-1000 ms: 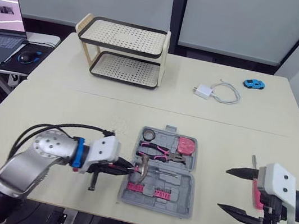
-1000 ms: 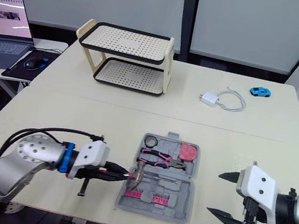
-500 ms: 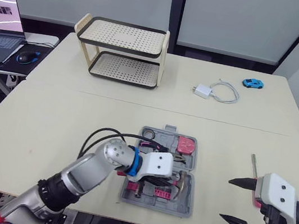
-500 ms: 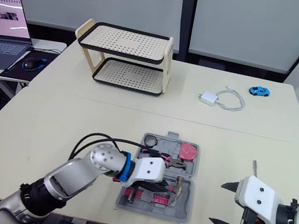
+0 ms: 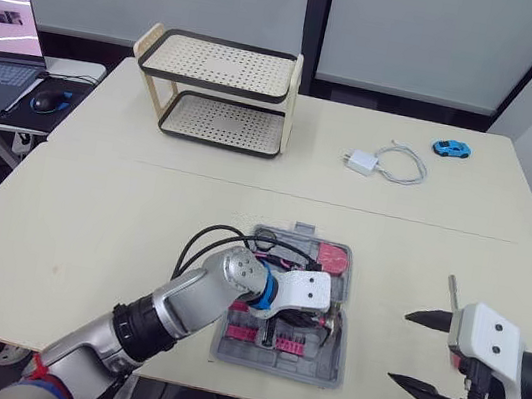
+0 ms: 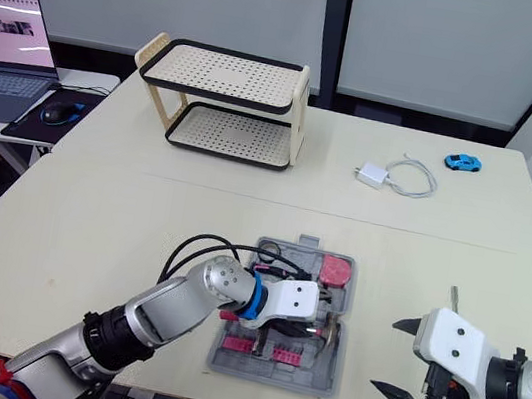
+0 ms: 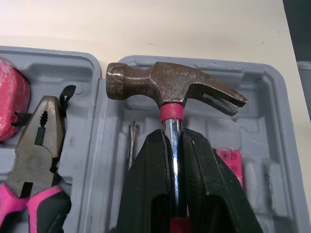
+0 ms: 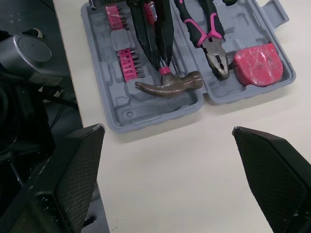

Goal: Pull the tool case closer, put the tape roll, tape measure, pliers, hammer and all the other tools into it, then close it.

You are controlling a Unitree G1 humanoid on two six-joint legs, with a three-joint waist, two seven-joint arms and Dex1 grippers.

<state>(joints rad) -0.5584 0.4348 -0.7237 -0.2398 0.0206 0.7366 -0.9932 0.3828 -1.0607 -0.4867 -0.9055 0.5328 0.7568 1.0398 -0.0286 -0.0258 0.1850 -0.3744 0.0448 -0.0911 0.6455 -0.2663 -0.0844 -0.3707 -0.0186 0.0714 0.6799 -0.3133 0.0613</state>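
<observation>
— Hammer (image 7: 170, 87) is sitting where, from your side?

— It is hanging over the near half of the tool case (image 5: 325, 373), with its head toward the right end. The left gripper (image 7: 173, 133) is clamping the shiny shaft just below the pink collar. Whether the head is touching the tray, I cannot tell.

— And the case?

— It is lying open on the table (image 5: 92, 212) close to the front edge, between the two arms. The pliers (image 8: 206, 31) and the pink tape measure (image 8: 257, 63) are resting in its far half. Pink bits (image 8: 127, 63) are lining the near half.

— What is the right gripper (image 5: 402, 348) doing?

— It is hovering off to the right of the case, well apart from it. Its fingers are spreading wide and holding nothing.
</observation>
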